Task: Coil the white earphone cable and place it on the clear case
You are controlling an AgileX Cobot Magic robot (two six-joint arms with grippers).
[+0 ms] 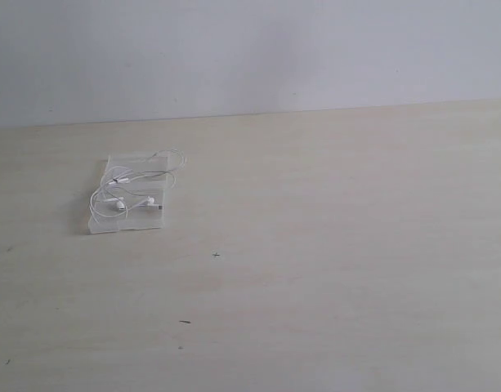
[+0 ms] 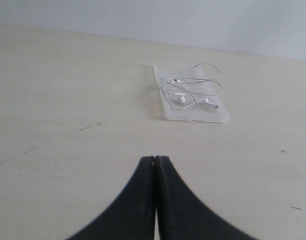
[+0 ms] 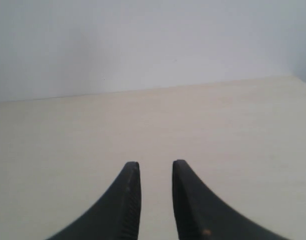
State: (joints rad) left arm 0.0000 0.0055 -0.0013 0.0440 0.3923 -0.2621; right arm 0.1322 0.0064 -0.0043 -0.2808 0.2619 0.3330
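pressing its jaws together, the left gripper (image 2: 155, 159) holds nothing; right gripper (image 3: 156, 165) parted, seemingly empty

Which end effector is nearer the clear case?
Left. The clear case lies just ahead of the left end effector; the right end effector does not have it in view.

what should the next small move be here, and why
Probably none beyond pulling the arms back. The white earphone cable already lies in loops on the clear case. The left end effector is shut and empty, the right end effector open and empty, and both are clear of the case.
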